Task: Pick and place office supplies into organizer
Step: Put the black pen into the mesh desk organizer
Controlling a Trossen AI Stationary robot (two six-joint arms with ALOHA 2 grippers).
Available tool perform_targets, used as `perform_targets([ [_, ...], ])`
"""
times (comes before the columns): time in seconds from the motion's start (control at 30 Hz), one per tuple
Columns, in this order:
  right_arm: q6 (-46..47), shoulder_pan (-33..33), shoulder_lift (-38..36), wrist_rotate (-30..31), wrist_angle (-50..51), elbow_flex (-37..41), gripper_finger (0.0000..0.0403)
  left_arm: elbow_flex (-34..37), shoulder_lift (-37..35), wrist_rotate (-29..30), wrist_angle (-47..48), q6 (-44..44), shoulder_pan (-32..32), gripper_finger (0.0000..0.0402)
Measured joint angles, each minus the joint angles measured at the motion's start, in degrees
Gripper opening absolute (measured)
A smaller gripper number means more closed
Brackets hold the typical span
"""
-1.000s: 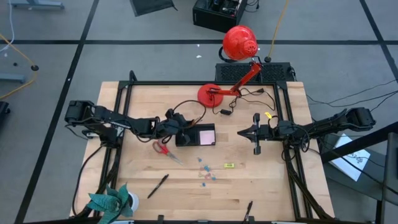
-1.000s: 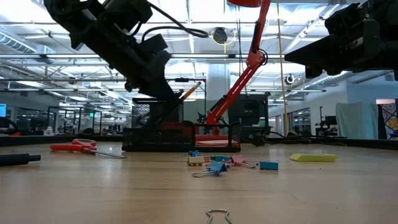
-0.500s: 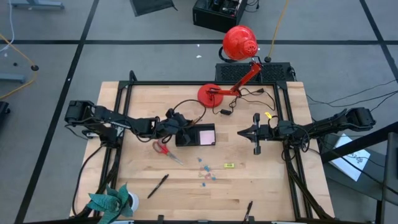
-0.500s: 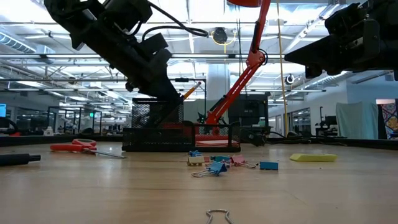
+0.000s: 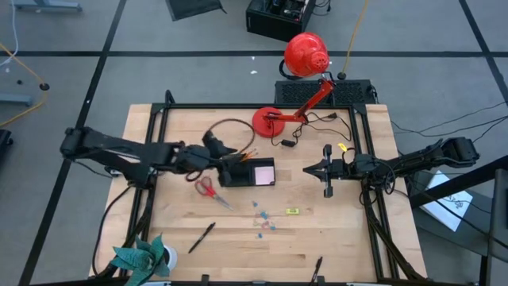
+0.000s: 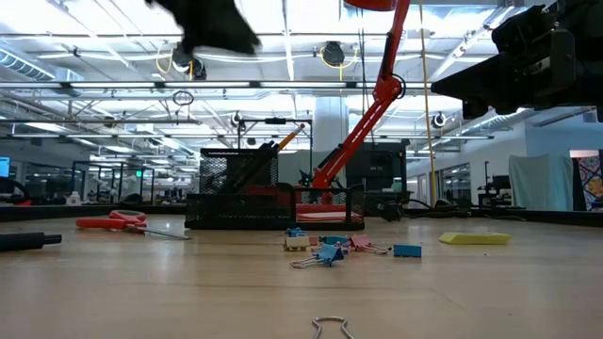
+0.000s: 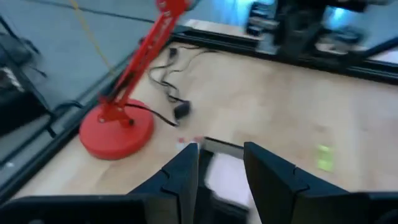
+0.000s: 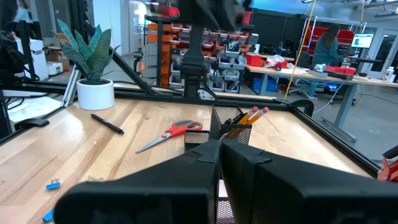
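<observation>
with pencils [image 8: 252,116] standing in the organizer [image 5: 248,172], your left gripper [image 5: 224,152] hangs released and empty just above it. next you need the scissors [image 5: 207,189] beside it; your right gripper [image 5: 326,171] waits clenched.

Red desk lamp [image 5: 305,56] at table's far edge; teal plant [image 5: 141,259] near corner

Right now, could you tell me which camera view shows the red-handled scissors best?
The high view: the red-handled scissors lie whole and unobstructed on the wooden table. The right wrist view also shows them, farther off beside the black mesh organizer. The low view sees them edge-on; the left wrist view misses them.
</observation>
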State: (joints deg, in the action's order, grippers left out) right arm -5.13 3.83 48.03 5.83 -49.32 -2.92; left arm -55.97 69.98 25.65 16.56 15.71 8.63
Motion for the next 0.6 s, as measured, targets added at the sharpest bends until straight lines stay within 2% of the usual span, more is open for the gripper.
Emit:
perform_targets([
  [0.1, 0.01, 0.0, 0.0, 0.0, 0.06, 0.0, 0.0009, -7.25, -0.65, 0.06, 17.37, 4.62, 7.18, 0.0136],
  [0.2, 0.02, 0.0, -0.02, 0.0, 0.22, 0.0, 0.0009, -12.46, 1.3, -0.02, 26.62, 12.18, 14.86, 0.0136],
  [0.3, 0.04, 0.0, -0.01, 0.0, 0.42, 0.0, 0.0009, -14.07, 3.58, -2.03, 28.83, 20.92, 20.92, 0.0136],
  [0.4, 0.04, 0.01, 0.0, 0.0, 0.42, 0.0, 0.0009, -13.55, 6.67, -6.07, 25.72, 29.08, 25.41, 0.0136],
  [0.6, 1.45, 0.01, 0.0, 0.0, 0.37, 0.01, 0.0009, -11.93, 15.8, -7.19, 26.19, 50.69, 31.04, 0.0136],
])
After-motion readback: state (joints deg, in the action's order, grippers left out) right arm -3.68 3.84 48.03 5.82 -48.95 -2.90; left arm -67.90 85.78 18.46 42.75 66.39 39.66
